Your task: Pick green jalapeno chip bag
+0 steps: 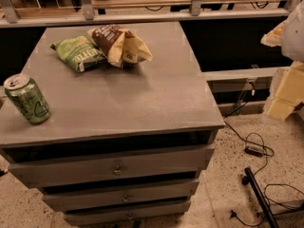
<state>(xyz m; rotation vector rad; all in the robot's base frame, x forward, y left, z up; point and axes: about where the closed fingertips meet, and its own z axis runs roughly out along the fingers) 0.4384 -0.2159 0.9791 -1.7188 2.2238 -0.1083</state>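
Note:
The green jalapeno chip bag (79,52) lies flat on the far left part of the grey cabinet top (142,99). It is glossy green with white lettering. A brown-and-cream chip bag (121,44) lies right next to it, touching its right side. My gripper (284,91) shows as a cream-coloured shape at the right edge of the view. It is well to the right of the cabinet, far from the green bag, and nothing shows in it.
A green soda can (27,99) stands upright near the cabinet's front left edge. The cabinet has several drawers (116,167) below. Cables (254,148) and a black stand leg (259,194) lie on the speckled floor at the right. A railing (142,13) runs behind.

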